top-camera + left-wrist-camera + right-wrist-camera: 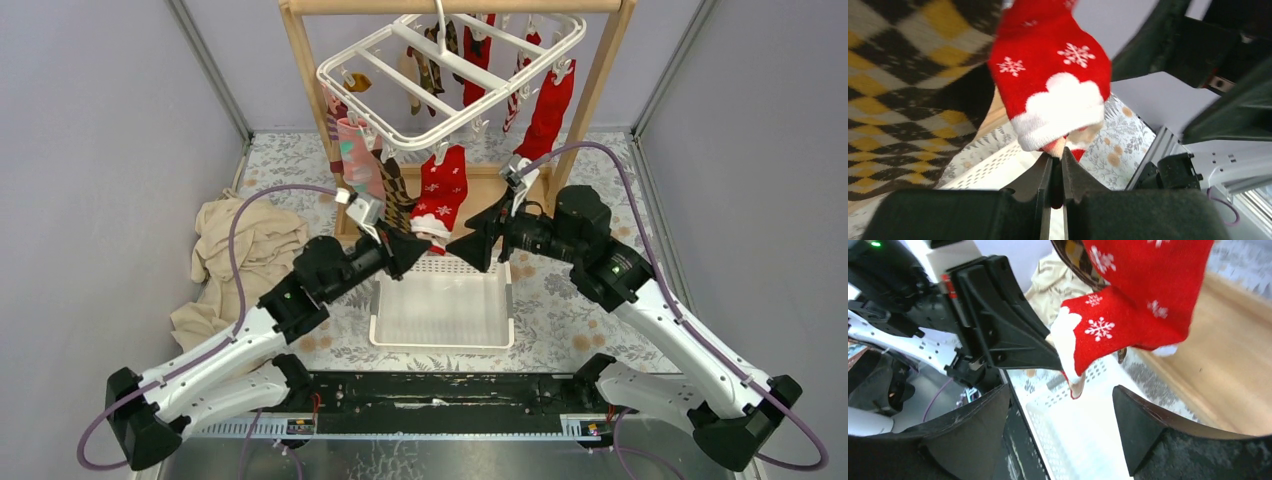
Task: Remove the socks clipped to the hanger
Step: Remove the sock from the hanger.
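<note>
Left pincer (1057, 159): black, two-fingered, jaws drawn almost together on the lowest tip of the red knitted sock with white snowflakes and a fluffy white patch (1048, 70). It has a shallow nip of cloth, not a deep bite.

Right pincer (1058, 390): black, jaws wide, holding nothing. It faces the same sock from the opposite side, near but apart.

Location of sock: clipped at the near edge of the white plastic grid hanger (470, 105), which hooks over the pale wooden rack (603, 90). The sock's tip hangs over the far rim of the white perforated plastic basket (442, 344).

Step in hand, as judged: drawing this sock out of its clip.
- Pull steadily downward, toward the basket.
- The hanger hangs tilted and looks free to swing, so a jerk would likely rock it.
- So thin a hold on stretchy knit may slip, and a fuller grip would serve better.

Materials:
- Sock: soft and elastic.
- Brown, black and yellow argyle knit sock (898, 100): hangs just beside it, equally limp.
- Hanger: rigid and light, with small clips.
- Crumpled beige cloth (240, 255): lies to the left.
</note>
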